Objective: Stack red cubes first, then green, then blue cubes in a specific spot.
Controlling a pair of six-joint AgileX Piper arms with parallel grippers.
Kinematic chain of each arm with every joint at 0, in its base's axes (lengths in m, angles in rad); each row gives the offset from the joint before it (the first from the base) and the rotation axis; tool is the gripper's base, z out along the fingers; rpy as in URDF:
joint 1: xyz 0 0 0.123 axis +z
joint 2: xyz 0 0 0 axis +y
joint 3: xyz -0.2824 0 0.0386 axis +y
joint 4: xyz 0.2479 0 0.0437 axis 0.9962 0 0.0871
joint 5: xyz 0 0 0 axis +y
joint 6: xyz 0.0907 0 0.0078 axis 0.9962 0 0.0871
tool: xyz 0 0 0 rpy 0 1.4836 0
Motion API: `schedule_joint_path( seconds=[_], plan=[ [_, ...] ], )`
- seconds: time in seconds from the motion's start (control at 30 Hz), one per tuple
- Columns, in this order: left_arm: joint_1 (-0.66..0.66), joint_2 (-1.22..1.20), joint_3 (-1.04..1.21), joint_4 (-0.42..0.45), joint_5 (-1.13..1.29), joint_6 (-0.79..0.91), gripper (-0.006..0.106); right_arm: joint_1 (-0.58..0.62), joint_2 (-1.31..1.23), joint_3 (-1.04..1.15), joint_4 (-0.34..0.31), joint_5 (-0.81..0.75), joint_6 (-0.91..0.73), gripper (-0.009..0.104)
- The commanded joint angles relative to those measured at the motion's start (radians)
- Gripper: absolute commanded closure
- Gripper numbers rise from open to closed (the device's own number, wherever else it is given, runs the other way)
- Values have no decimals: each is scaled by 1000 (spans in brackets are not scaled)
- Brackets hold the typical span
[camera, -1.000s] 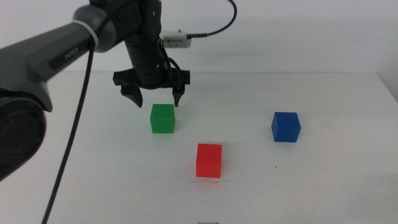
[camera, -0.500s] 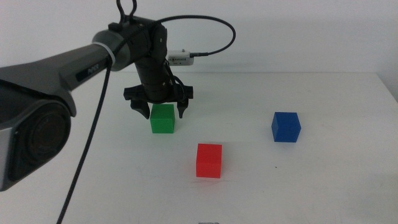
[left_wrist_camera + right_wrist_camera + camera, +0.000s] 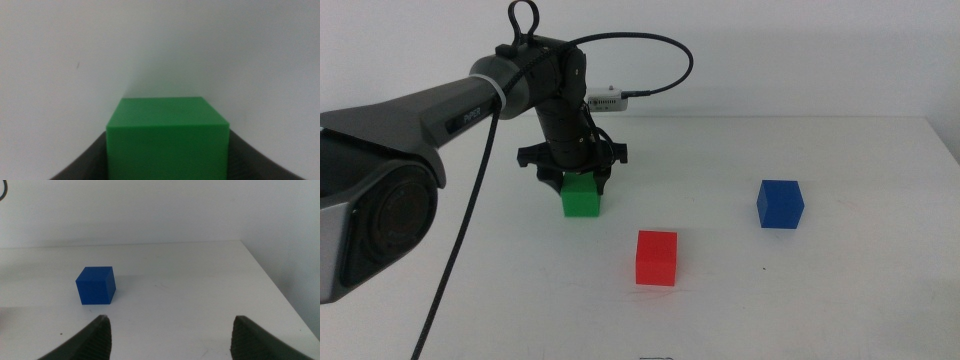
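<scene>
Middle view: the left gripper (image 3: 574,176) is down over the small matte bright-green cube (image 3: 582,198) on the white table (image 3: 840,300), a jaw at each side of it; the small matte bright-red cube (image 3: 657,258) sits just in front-right of the green, the small matte deep-blue cube (image 3: 780,204) well to its right. Left wrist view: the green cube (image 3: 167,137) fills the gap between the jaws; whether they clamp it cannot be told. Right wrist view: the right gripper (image 3: 170,337) is spread wide, grasping nothing; the blue cube (image 3: 96,285) lies beyond it.

Overhead front view, two close wrist views, shared table (image 3: 860,290)
</scene>
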Motion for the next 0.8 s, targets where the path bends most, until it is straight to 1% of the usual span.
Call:
schedule_joint_path(
  seconds=[0.0,0.07,0.13,0.23,0.4,0.47,0.57,0.77],
  plan=[
    [2,-92,-31,-9,63,-21,97,-7,14,-18,-8,-70,-13,34],
    [-1,-125,-27,28,124,-35,99,-7,14,-18,-8,-70,-13,34],
    [-11,-185,7,65,134,-36,99,-7,14,-18,-8,-70,-13,34],
    [-35,-308,146,114,96,-70,98,-7,14,-18,-8,-70,-13,34],
    [-74,-539,436,124,-77,-221,98,-7,14,-18,-8,-70,-13,34],
    [-102,-602,494,141,-91,-273,98,-7,14,-18,-8,-70,-13,34],
    [-146,-629,504,160,-56,-320,98,-7,14,-18,-8,-70,-13,34],
    [-248,-586,434,161,-35,-360,98,-7,14,-18,-8,-70,-13,34]
  ],
)
